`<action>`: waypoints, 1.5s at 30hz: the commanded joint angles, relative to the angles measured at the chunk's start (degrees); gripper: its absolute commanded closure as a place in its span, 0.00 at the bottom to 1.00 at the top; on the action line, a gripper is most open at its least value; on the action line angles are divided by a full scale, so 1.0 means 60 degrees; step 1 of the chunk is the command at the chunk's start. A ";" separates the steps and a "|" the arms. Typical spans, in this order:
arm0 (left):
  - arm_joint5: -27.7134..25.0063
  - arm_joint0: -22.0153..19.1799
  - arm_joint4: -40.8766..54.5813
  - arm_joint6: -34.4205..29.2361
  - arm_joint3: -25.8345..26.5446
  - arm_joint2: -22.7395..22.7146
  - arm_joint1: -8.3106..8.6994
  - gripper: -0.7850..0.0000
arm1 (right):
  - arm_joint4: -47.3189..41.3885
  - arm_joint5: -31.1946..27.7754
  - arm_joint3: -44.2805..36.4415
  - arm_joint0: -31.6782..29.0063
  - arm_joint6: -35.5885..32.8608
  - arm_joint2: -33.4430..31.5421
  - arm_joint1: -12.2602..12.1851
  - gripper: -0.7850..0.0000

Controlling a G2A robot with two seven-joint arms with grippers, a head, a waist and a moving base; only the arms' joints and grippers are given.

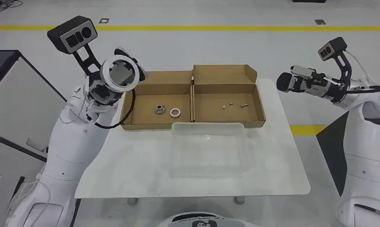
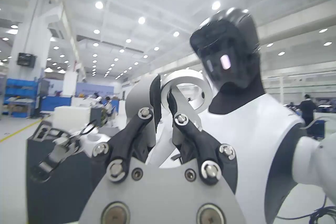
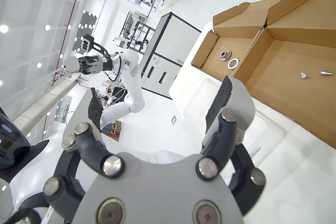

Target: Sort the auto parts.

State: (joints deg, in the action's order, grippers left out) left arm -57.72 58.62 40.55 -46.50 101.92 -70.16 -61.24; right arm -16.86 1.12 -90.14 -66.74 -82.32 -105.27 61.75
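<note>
My left gripper [image 2: 162,96] is raised off the table's left edge and shut on the rim of a large silver metal ring [image 2: 187,89]; from above the ring [image 1: 122,73] faces upward, beside the box's left wall. A cardboard box [image 1: 193,125] with two compartments lies at the back of the table. Its left compartment holds a flanged bushing [image 1: 159,109] and a small ring [image 1: 175,113]. Three small bolts [image 1: 236,103] lie in the right compartment. My right gripper [image 3: 160,84] hangs open and empty beyond the table's right edge [image 1: 284,82].
A clear plastic tray [image 1: 208,150] sits on the white table [image 1: 273,167] in front of the box. A grey cabinet [image 1: 18,96] stands to the left of the table.
</note>
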 commanded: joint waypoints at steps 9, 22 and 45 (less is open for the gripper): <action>0.0109 0.0225 -0.2212 0.1004 0.0314 -0.0150 -0.0120 1.00 | -0.0001 0.0000 0.0000 0.0000 0.0000 0.0000 0.0000 0.00; 0.0059 -0.0011 0.2007 -0.0069 0.0525 0.0468 -0.0267 1.00 | -0.0001 0.0000 0.0000 0.0000 0.0000 0.0000 0.0000 0.00; -0.0046 0.0247 0.0575 0.0488 0.0470 0.0384 -0.0338 1.00 | -0.0001 0.0000 0.0000 0.0000 0.0000 0.0000 0.0000 0.00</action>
State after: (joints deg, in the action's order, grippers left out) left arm -57.95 60.22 41.20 -43.10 104.55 -68.22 -63.25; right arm -16.86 1.12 -90.14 -66.74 -82.32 -105.27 61.75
